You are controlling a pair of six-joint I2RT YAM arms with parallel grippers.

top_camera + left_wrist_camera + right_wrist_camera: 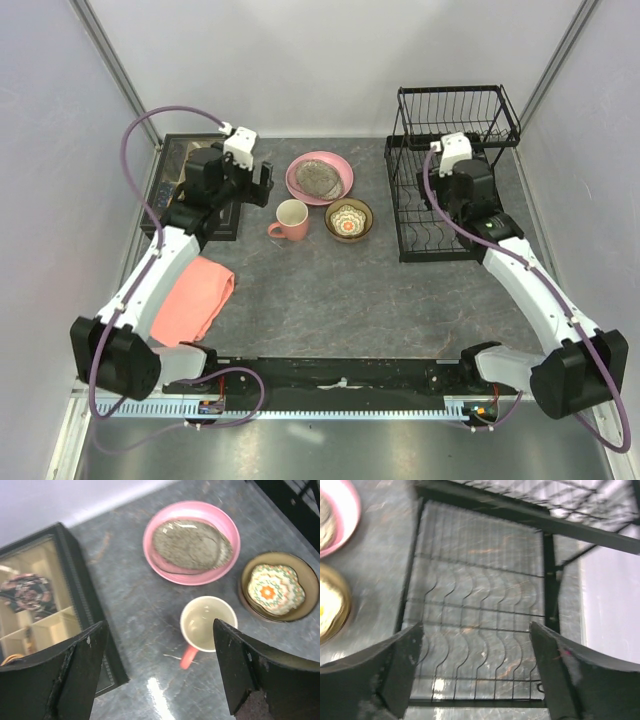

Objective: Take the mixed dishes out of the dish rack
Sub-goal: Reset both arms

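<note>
The pink plate (335,187) lies on the table with the speckled grey-beige plate (318,175) on it. The salmon mug (291,220) stands upright in front of them, and the amber bowl (349,220) with a floral inside stands to its right. All show in the left wrist view: pink plate (227,527), speckled plate (191,544), mug (206,625), bowl (276,586). The black wire dish rack (445,190) stands at the right with no dish in it. My left gripper (262,186) is open and empty, above and left of the mug. My right gripper (476,665) is open and empty over the rack's lower tier (480,610).
A dark rectangular tray (190,180) with small items sits at the back left, also in the left wrist view (40,600). A folded salmon-pink cloth (195,300) lies at the front left. Grey walls close in the table on three sides.
</note>
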